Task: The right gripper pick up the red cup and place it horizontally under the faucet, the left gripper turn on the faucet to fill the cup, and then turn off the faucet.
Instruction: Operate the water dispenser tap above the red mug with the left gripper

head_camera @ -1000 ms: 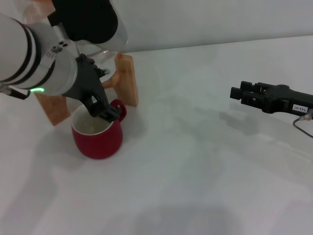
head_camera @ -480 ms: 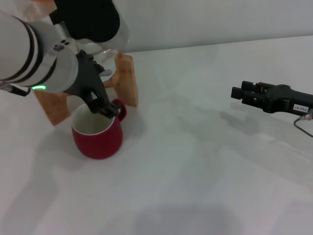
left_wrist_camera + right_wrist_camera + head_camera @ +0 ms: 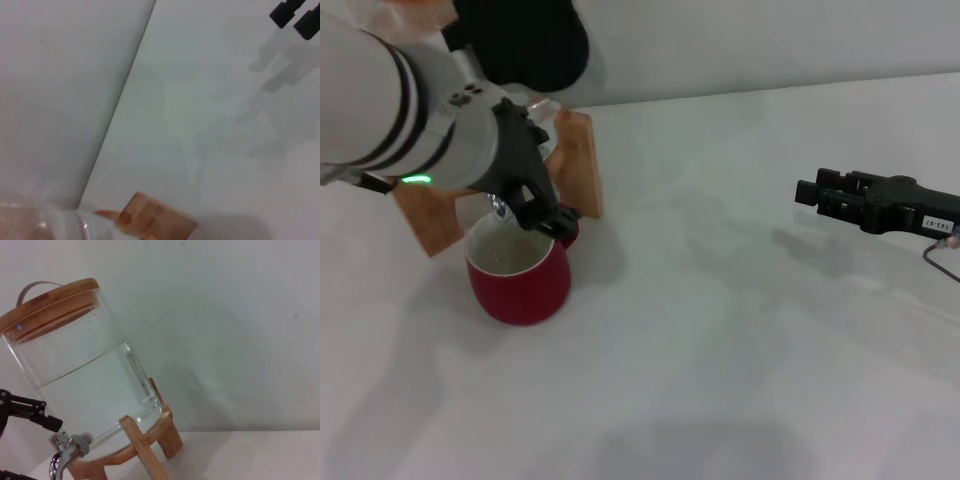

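The white table (image 3: 740,330) is carrying a clear glass jar (image 3: 85,385) of water, capped by a wooden lid (image 3: 47,302) and sitting on a wooden stand (image 3: 582,160), with the chrome faucet (image 3: 65,452) jutting from its base. The red cup (image 3: 520,270) is standing upright on the table just below the faucet, touching the stand's front. The left gripper (image 3: 535,205) is reaching down at the faucet above the cup's rim, its fingers wide open, while the right gripper (image 3: 810,192) is hovering well apart over the table, its fingers close together and holding nothing.
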Robot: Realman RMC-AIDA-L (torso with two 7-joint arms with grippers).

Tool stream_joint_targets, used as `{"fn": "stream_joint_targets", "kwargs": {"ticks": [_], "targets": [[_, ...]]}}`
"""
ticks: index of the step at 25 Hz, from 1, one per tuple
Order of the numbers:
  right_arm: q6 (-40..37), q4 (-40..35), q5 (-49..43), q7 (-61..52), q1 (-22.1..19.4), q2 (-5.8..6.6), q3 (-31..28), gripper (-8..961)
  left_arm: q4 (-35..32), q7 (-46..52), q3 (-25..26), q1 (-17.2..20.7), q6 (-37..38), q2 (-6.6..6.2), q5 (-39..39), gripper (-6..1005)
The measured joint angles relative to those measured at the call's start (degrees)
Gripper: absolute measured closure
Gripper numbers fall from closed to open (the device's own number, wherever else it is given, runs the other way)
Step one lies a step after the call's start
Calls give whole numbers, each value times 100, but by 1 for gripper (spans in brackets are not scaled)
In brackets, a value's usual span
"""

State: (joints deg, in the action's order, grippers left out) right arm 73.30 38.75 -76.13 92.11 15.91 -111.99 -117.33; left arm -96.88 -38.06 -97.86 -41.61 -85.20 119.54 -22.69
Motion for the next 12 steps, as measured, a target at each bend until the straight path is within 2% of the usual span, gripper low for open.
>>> {"fn": "stream_joint_targets", "kwargs": {"ticks": [12], "targets": [[0, 0, 9, 0, -8, -5, 0, 424, 52, 34, -299, -21, 134, -1, -11, 107]]}}
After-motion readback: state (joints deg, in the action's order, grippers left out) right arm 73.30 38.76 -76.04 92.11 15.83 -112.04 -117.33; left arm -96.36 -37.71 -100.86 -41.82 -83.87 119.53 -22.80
